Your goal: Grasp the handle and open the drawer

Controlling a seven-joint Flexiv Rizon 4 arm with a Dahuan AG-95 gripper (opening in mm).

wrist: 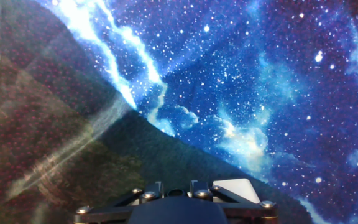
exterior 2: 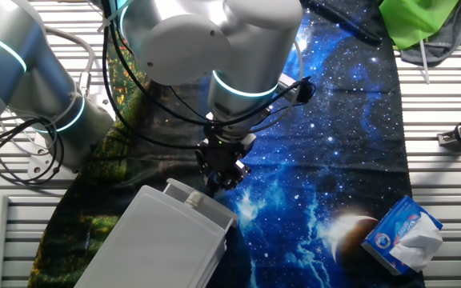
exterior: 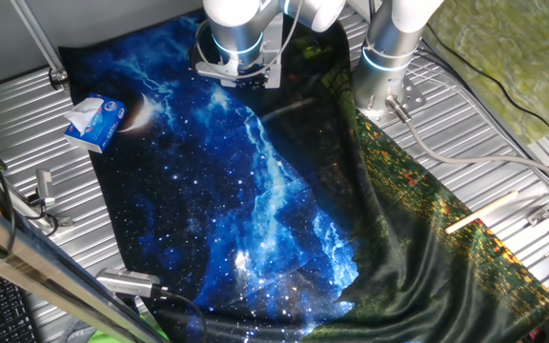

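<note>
Here, a ribbed metal table (exterior: 27,124) carries a starry blue cloth (exterior: 217,200) with a dark green edge. The arm (exterior 2: 214,48) bends low over it. Only the other fixed view shows the white drawer (exterior 2: 162,240), at the cloth's near edge, with the gripper (exterior 2: 219,174) right at its upper front corner; the handle is hidden there, and whether the claw is apart or closed cannot be told. A blue-and-white tissue box (exterior: 94,122) lies near the cloth's far corner. The hand view shows mostly cloth, with a pale corner at its lower edge.
</note>
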